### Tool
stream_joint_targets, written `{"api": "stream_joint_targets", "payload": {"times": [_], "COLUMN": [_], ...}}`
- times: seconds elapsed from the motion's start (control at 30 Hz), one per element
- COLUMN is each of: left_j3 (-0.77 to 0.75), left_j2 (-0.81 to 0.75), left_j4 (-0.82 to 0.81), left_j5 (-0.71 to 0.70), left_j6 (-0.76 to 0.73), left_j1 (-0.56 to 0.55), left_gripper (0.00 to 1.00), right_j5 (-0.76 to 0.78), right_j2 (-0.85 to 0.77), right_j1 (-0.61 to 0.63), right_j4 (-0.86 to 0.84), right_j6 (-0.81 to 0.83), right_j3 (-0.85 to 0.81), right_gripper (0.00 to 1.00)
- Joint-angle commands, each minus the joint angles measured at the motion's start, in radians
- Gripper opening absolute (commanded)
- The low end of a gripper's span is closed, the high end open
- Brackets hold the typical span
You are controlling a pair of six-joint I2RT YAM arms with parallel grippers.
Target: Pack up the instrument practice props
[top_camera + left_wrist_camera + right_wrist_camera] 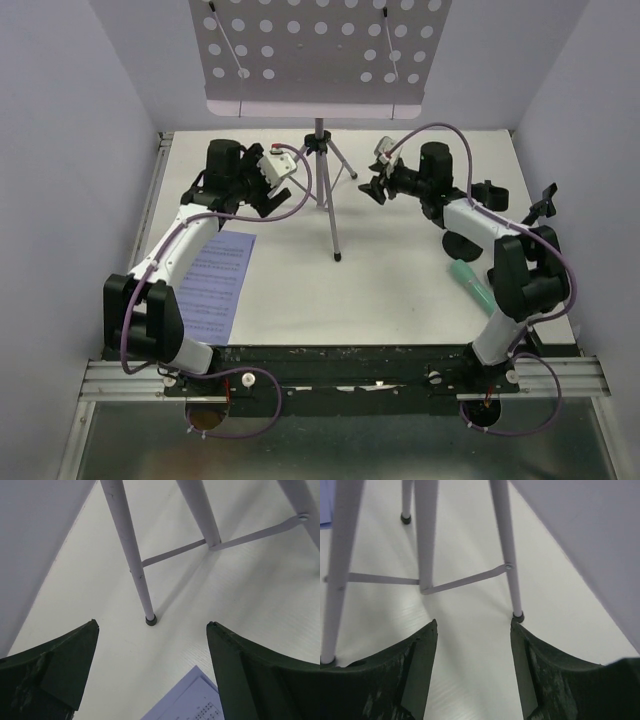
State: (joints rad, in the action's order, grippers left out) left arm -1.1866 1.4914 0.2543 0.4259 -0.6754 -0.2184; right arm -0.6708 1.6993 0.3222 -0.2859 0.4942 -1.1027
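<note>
Left jaws gape, empty; a printed sheet-music page (pixel 190 702) lies flat, its corner between them; just beyond stands the silver tripod (pixel 132 555), slim legs black-capped; right jaws, likewise spread and empty, face its braces; its pale perforated desk (pixel 320 50) rises above both.

The left arm (pixel 190 240) is seen bent at an elbow close to its base, the forearm extended forward and inward, and the left tool (pixel 152 624) is angled downward with its two dark fingers (pixel 60 670) spread wide apart. The right arm (pixel 480 225) is posed in much the same way on the other side, its forearm carried forward and inward, and the right tool (pixel 473 622) is likewise tipped downward with its fingers (pixel 555 680) held well apart. The two tools are turned toward each other, near but not touching.
</note>
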Motion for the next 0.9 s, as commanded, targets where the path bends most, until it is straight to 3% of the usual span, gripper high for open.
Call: {"api": "stream_joint_targets", "payload": {"times": [0.0,0.3,0.53,0.73,0.87], "left_j3": [0.025,0.029,-0.007,-0.025,-0.031], "left_j2": [-0.094,-0.149,-0.132,-0.117,-0.103], "left_j4": [0.135,0.261,0.31,0.301,0.287], "left_j5": [0.074,0.054,0.013,-0.009,-0.007], "left_j6": [0.068,-0.004,-0.019,-0.016,-0.012], "left_j1": [-0.015,-0.059,-0.088,-0.09,-0.09], "left_gripper": [0.98,0.96,0.95,0.95,0.95], "right_j5": [-0.069,-0.23,-0.276,-0.343,-0.357], "right_j2": [0.123,0.359,0.482,0.534,0.52], "right_j1": [-0.015,-0.015,-0.005,0.006,0.017], "right_j4": [-0.123,-0.35,-0.386,-0.335,-0.28], "right_j6": [-0.067,-0.42,-0.493,-0.523,-0.472], "right_j3": [-0.118,-0.367,-0.506,-0.579,-0.573], "right_gripper": [0.69,0.7,0.69,0.57,0.42]}}
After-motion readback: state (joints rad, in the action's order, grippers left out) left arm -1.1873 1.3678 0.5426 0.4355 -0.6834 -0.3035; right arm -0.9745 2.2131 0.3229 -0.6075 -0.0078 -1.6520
